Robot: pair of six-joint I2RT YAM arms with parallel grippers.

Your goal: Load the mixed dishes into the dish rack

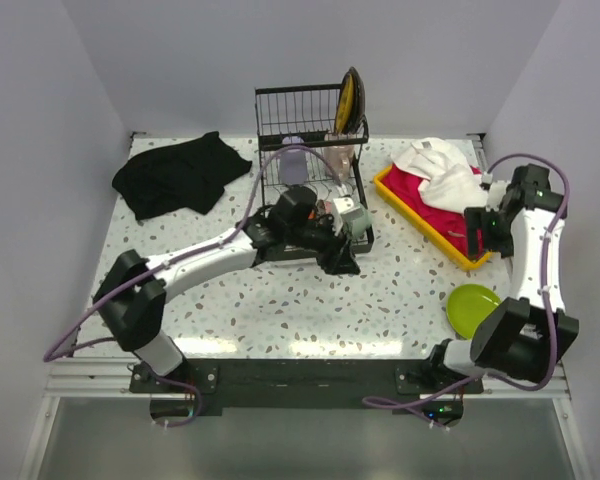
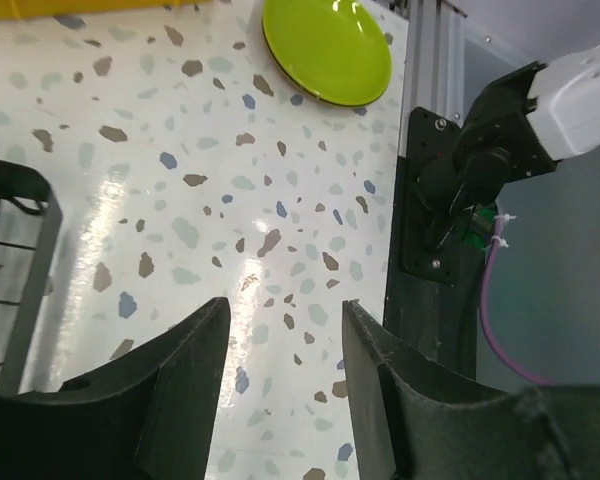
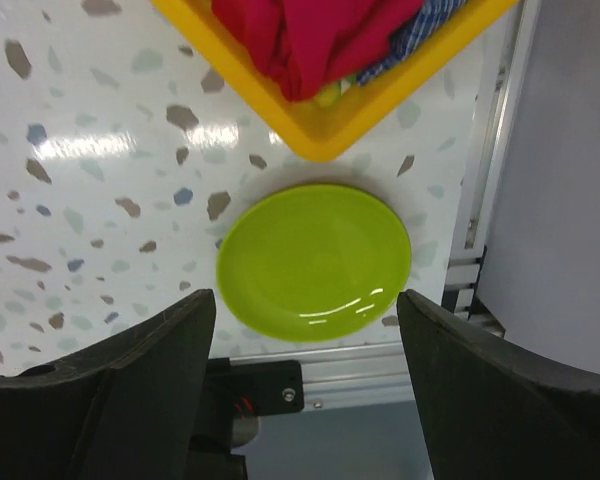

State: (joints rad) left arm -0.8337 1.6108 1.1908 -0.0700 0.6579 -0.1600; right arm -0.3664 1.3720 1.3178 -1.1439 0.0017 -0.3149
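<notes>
Risk: right pincer (image 3: 305,315), wide open and empty above lime green plate (image 3: 315,262) at frame centre, could nudge it off nearby worktop (image 3: 80,200) edge.

black wire dish rack (image 1: 298,110), lime green plate (image 1: 473,308) lying flat, well apart
</notes>
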